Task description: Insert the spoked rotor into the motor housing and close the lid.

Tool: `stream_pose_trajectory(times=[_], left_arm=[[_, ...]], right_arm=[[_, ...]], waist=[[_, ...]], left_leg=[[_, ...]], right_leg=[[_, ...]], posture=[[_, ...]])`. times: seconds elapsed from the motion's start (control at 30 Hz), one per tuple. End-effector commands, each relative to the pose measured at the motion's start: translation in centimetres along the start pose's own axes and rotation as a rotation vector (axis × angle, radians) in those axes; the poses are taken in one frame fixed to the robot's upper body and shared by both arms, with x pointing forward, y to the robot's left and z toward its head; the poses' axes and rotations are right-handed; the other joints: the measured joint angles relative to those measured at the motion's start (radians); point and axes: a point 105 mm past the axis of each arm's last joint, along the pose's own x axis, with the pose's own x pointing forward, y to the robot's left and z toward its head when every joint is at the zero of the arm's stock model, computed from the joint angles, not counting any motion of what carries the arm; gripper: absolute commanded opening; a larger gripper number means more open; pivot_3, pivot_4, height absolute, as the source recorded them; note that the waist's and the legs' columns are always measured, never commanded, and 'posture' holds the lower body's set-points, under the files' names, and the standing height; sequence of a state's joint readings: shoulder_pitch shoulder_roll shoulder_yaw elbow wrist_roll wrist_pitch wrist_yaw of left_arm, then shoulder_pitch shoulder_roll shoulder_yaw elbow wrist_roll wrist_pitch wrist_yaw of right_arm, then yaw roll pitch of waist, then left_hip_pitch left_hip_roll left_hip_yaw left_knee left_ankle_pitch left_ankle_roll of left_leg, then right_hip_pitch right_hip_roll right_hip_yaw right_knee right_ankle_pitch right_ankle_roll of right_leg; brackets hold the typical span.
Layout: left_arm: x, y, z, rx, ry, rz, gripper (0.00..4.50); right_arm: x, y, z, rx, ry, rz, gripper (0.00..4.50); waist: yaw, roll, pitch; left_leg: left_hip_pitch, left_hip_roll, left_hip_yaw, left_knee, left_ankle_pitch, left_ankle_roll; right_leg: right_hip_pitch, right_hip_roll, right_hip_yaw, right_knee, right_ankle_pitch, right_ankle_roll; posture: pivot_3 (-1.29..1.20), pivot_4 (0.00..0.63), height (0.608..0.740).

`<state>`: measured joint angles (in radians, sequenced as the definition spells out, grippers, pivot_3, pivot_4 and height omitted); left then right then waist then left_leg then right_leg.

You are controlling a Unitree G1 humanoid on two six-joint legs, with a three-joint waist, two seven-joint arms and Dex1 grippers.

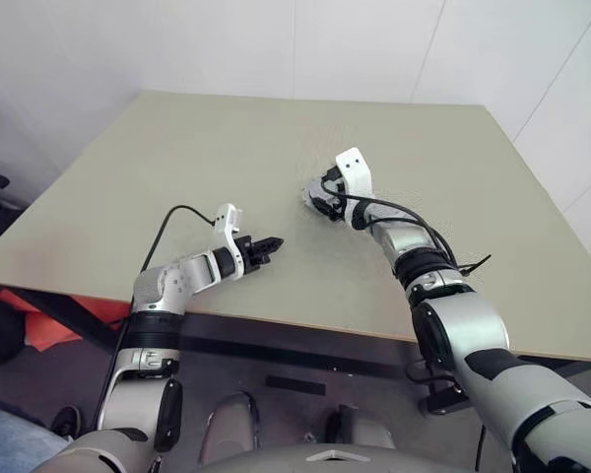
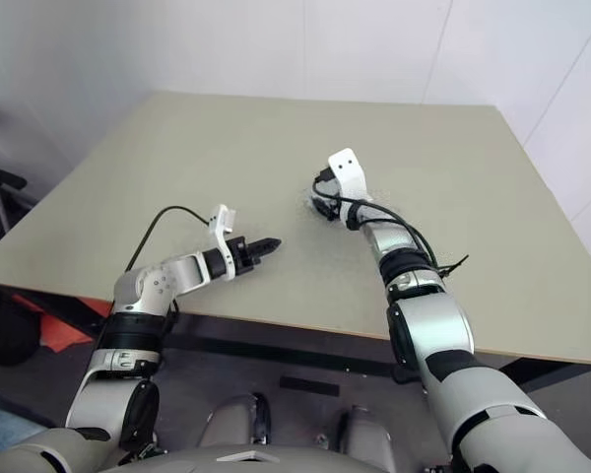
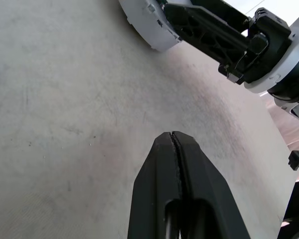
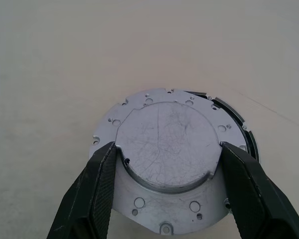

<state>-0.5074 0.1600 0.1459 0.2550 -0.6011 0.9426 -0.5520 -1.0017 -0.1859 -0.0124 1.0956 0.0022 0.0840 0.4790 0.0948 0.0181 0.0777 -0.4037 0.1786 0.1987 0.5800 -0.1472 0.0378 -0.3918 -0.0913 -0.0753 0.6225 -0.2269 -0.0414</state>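
The motor housing (image 4: pixel 167 144) is a round silvery metal body that turns a flat, scratched face with small holes toward the right wrist camera. My right gripper (image 4: pixel 168 149) is shut on it, one black finger on each side of its raised round plate. A thin black curved edge shows along one side of its rim. In the left eye view it sits under the right gripper (image 1: pixel 327 197) near the middle of the table. The spoked rotor and the lid are hidden. My left gripper (image 1: pixel 274 242) is shut on nothing, just above the table's near part, pointing toward the housing (image 3: pixel 144 22).
The beige table (image 1: pixel 227 148) is bare around both grippers, with its front edge close under my left forearm. An orange object (image 1: pixel 49 320) lies on the floor below the table's left corner. White walls stand behind the table.
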Motion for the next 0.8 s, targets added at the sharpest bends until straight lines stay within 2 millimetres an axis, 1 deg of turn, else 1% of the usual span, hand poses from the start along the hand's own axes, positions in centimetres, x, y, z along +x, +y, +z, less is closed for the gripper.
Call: stream_pose_trajectory(times=[0.03,0.17,0.27,0.4,0.57,0.7,0.8], left_arm=[[0.1,-1.0,0.8,0.041,-0.031,-0.025,0.0],[0.1,-1.0,0.7,0.044,-0.026,-0.024,0.0],[0.0,-0.9,0.8,0.045,-0.028,-0.018,0.0],[-0.2,-0.7,1.0,0.045,-0.035,-0.009,0.0],[-0.3,-0.5,1.1,0.046,-0.042,-0.002,0.0],[-0.3,-0.5,1.1,0.047,-0.043,-0.001,0.0],[-0.3,-0.5,1.2,0.048,-0.044,0.0,0.0]], right_arm=[[0.3,0.0,3.8,0.017,-0.112,0.007,3.19],[0.4,-0.5,2.8,0.009,-0.078,-0.039,3.19],[0.5,-0.3,2.5,-0.021,-0.065,-0.032,3.19],[0.6,0.5,2.1,-0.022,-0.051,0.009,3.19],[0.8,2.1,1.5,-0.057,-0.043,0.095,3.19],[0.7,2.5,1.5,-0.073,-0.046,0.117,3.19],[0.5,3.4,1.3,-0.094,-0.035,0.2,3.19]], waist=[[0.0,0.0,0.0],[0.001,0.0,0.0],[0.003,0.0,0.0],[0.003,0.0,0.0],[0.001,0.0,0.0],[0.0,0.0,0.0],[0.0,0.0,0.0]], left_leg=[[0.0,0.0,0.0,0.0,0.0,0.0],[0.0,0.0,0.0,0.0,0.0,0.0],[0.0,0.0,0.0,0.0,0.0,0.0],[0.0,0.0,0.0,0.001,0.0,0.0],[0.0,0.0,0.0,0.001,0.0,0.0],[0.0,0.0,0.0,0.001,0.0,0.0],[0.0,0.0,0.0,0.001,0.0,0.0]], right_leg=[[0.0,0.0,0.0,0.0,0.0,0.0],[0.0,0.0,0.0,0.0,0.0,0.0],[0.0,0.0,0.0,0.0,0.0,0.0],[0.001,0.0,0.0,0.0,0.0,0.0],[0.0,0.0,0.0,0.0,0.0,0.0],[0.0,0.0,0.0,0.0,0.0,0.0],[0.0,0.0,0.0,0.0,0.0,0.0]], posture=[[0.0,0.0,0.74],[0.0,0.0,0.74],[0.0,0.0,0.74],[0.0,0.0,0.74],[0.0,0.0,0.74],[0.0,0.0,0.74],[0.0,0.0,0.74]])
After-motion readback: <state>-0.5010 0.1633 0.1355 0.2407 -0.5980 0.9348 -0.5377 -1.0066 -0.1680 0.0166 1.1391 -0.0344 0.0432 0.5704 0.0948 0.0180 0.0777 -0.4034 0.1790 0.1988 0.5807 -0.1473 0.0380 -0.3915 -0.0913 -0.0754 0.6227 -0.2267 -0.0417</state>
